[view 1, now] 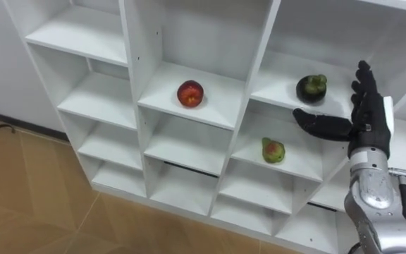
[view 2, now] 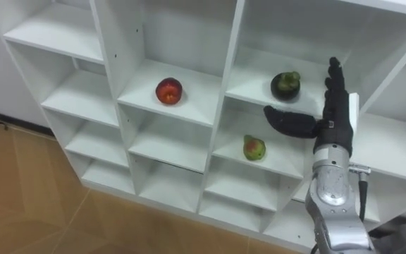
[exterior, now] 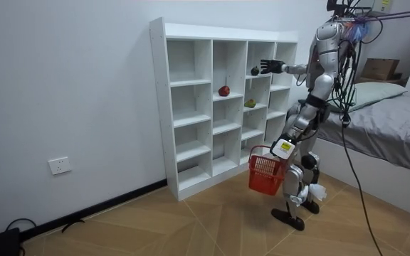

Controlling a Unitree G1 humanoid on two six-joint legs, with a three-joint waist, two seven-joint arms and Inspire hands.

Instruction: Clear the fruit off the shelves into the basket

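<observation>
A white cubby shelf [view 1: 131,49] holds three fruits. A red apple [view 1: 190,93] lies in a middle compartment. A dark round fruit with a green top [view 1: 311,87] sits one column to the right, and a green-red pear [view 1: 273,151] lies in the compartment below it. My right hand [view 1: 364,116] is raised in front of the shelf, open, fingers pointing level toward the shelf and thumb pointing left, just right of and a little below the dark fruit, apart from it. In the room view my left hand [exterior: 282,148] hangs low, holding a red basket [exterior: 265,175] by its handle.
I stand upright facing the shelf [exterior: 159,107], close to its right end. A bed [exterior: 397,121] stands behind me at the room view's right, with a cardboard box [exterior: 379,69] beyond it. Wooden floor [view 1: 27,197] lies below the shelf.
</observation>
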